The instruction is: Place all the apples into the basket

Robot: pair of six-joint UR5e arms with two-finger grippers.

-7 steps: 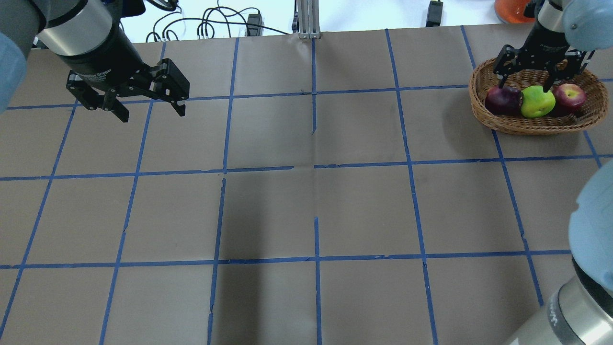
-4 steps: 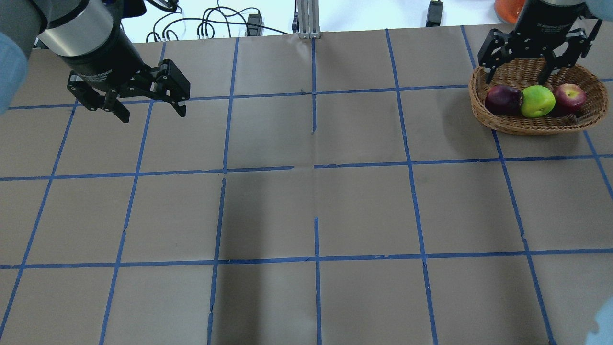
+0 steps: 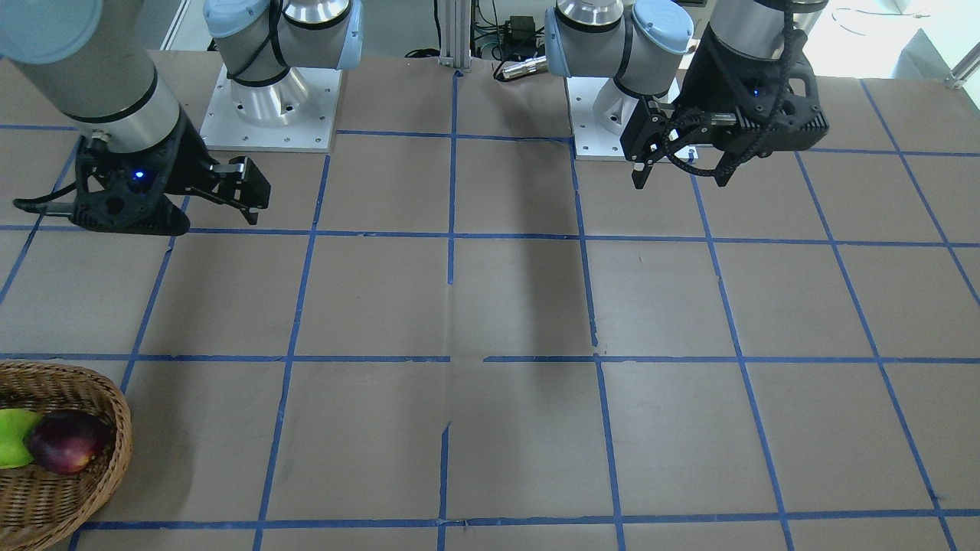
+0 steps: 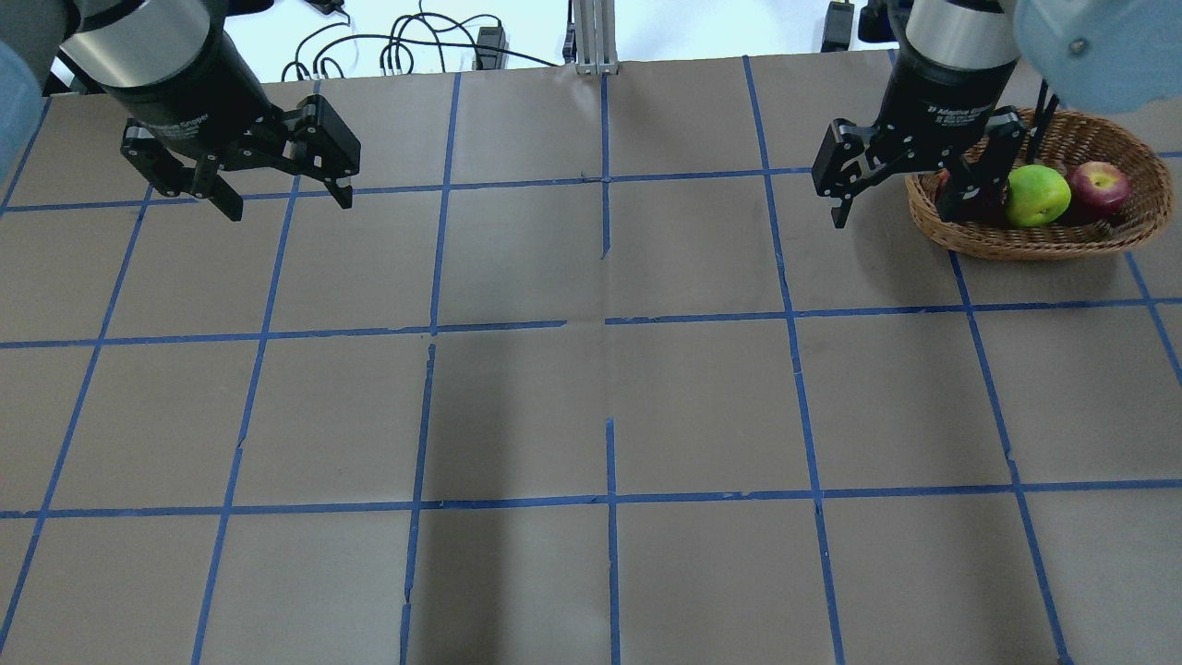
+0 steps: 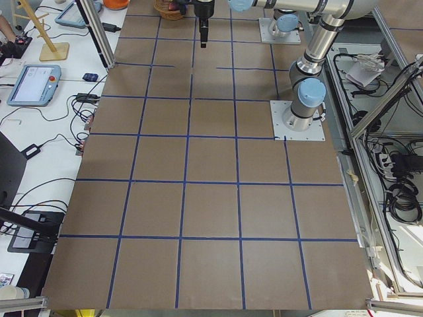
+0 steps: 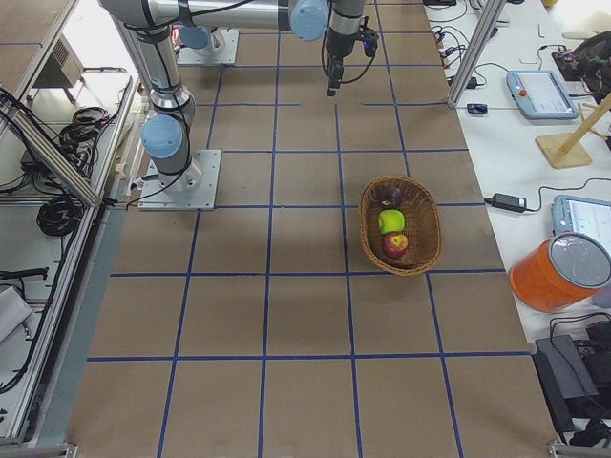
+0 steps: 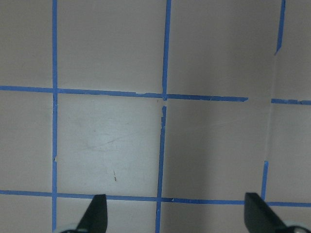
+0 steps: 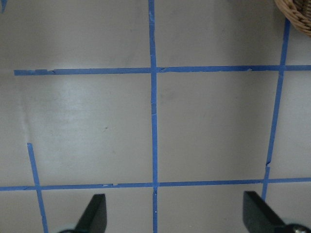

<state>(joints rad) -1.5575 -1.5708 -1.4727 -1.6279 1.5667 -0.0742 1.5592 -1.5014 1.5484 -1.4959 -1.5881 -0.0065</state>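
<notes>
The wicker basket [image 4: 1043,242] stands at the table's far right and holds all three apples. The green apple [image 4: 1038,195] lies in the middle and the red apple [image 4: 1099,185] to its right. My right gripper's finger mostly hides the purple apple in the overhead view; it shows in the front view [image 3: 69,450] and the right side view [image 6: 389,197]. My right gripper [image 4: 900,211] is open and empty, raised just left of the basket's left rim. My left gripper [image 4: 288,201] is open and empty above the far left of the table.
Brown paper with a blue tape grid [image 4: 605,323] covers the table. An orange container [image 6: 558,272] and tablets stand on the side bench beyond the basket. A metal post [image 4: 591,37] and cables sit at the far edge. The basket's rim [image 8: 296,12] shows in the right wrist view's corner.
My right gripper has risen out of the basket and moved left, from above the apples to beside the left rim, staying open. My left gripper shifted slightly toward the far edge.
</notes>
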